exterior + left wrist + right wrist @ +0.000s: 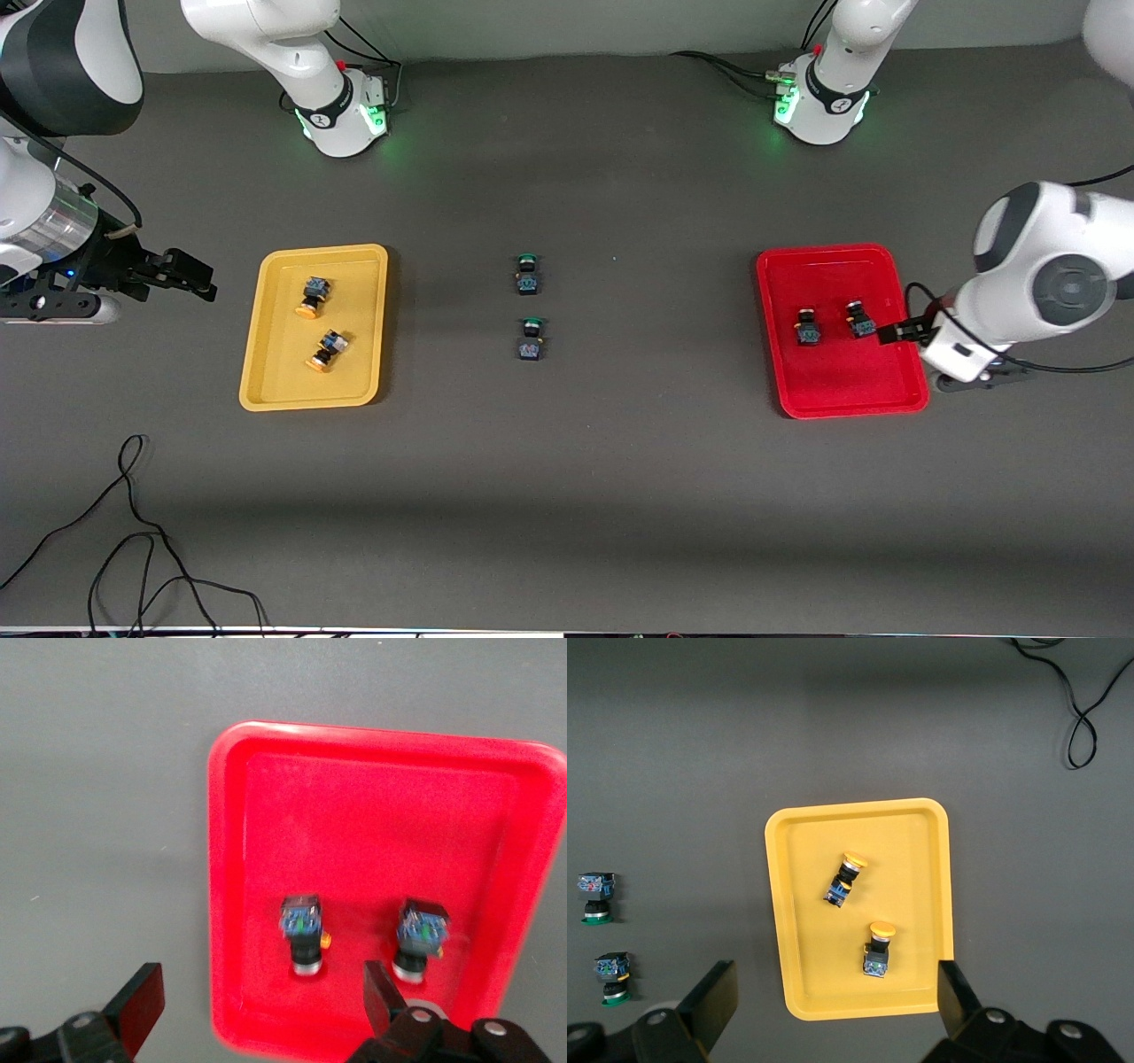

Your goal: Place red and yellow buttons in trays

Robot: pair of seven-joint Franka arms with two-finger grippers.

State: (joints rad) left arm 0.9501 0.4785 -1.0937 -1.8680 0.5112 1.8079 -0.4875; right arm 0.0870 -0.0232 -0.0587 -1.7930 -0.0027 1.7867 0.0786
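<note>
The yellow tray (283, 372) holds two yellow-capped buttons (314, 297) (328, 350), both lying on their sides. The red tray (850, 381) holds two dark-bodied buttons (807, 326) (859, 319); their caps blend into the red floor. My left gripper (893, 334) is open and empty, well above the red tray's rim at the left arm's end. In the left wrist view (261, 1001) it straddles a corner of the red tray (354, 815) near both buttons (301, 930) (418, 935). My right gripper (190, 270) is open and empty beside the yellow tray (806, 904).
Two green-capped switches (528, 275) (531, 339) stand mid-table between the trays, and show in the right wrist view (594, 896) (611, 976). A black cable (133, 532) loops on the table near the front camera at the right arm's end.
</note>
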